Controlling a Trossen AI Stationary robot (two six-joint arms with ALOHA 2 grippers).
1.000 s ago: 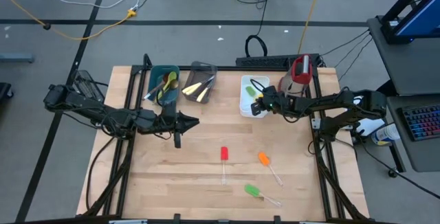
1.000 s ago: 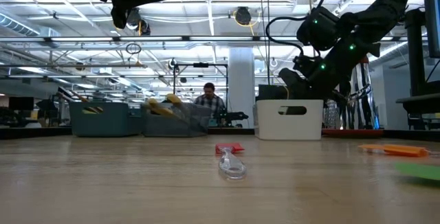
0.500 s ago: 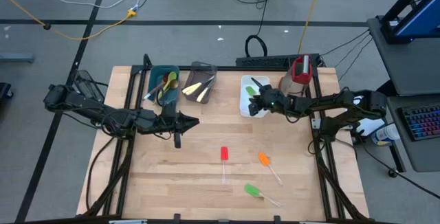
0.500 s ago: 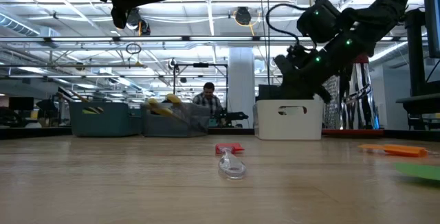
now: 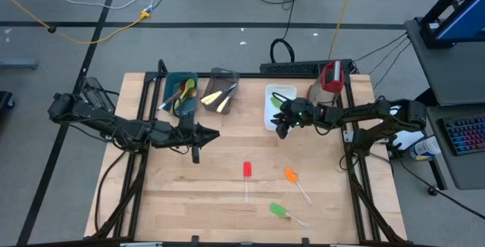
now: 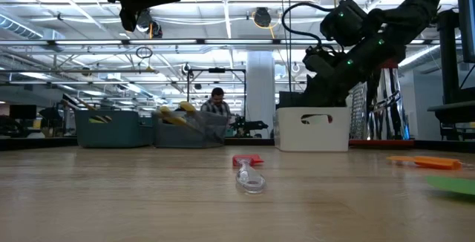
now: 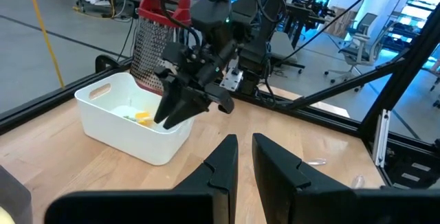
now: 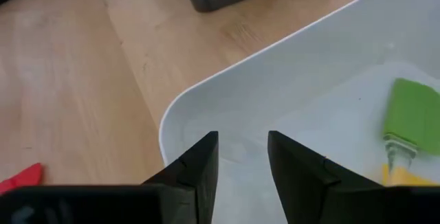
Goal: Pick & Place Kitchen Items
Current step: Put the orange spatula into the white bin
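Right end effector (image 5: 282,129) moved from over white tub (image 5: 270,95) to its 6 o'clock rim, fingers apart, empty. Green spatula (image 8: 408,112) lies in tub. Left end effector (image 5: 196,154) unmoved mid-worktop (image 5: 227,217), fingers nearly together, empty.

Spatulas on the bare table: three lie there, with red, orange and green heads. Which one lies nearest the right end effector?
The orange-headed spatula, on the right half of the table. The red-headed spatula lies farther left, the green-headed spatula nearer the front edge; the right end effector hangs by the white tub.
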